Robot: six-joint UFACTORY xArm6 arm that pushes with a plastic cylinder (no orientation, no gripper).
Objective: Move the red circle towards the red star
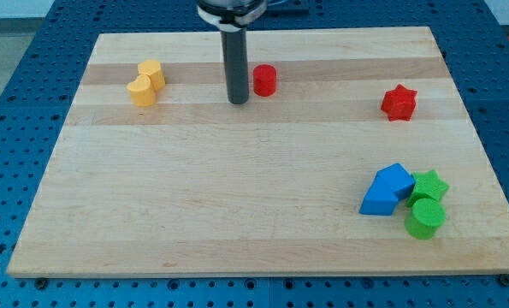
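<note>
1. Nearest stuff first: down by the bench's bottom right corner there's a little huddle, two blue blocks (386, 191) (a triangle and some kind of cube or pentagon shape, hard to say from this angle), a green star (429, 183) just right of them, and a green circle (424, 217) right below the star. They look like they're touching. None of that matters for this job.

2. The middle of the wooden board (194, 197) has nothing on it.

3. Further back, near the right edge, sits the red star (399, 102). That's the target.

4. Towards the top edge, roughly centre, is the red circle (264, 79). It's well apart from the red star, so basically the whole trip is left to do.

5. My tip (238, 101) is just beside the red circle, on its left and a touch lower. It's a plain rod, so nothing to open or close and it's not holding anything. Can't quite tell if it's touching the circle; I think there's a sliver of a gap.

6. Near the top left corner are two yellow blocks (145, 83), a heart and a hexagon, out of the way.

7. My read: set up on the correct side for a rightward shove, slightly downward, but the push itself isn't done.
</note>
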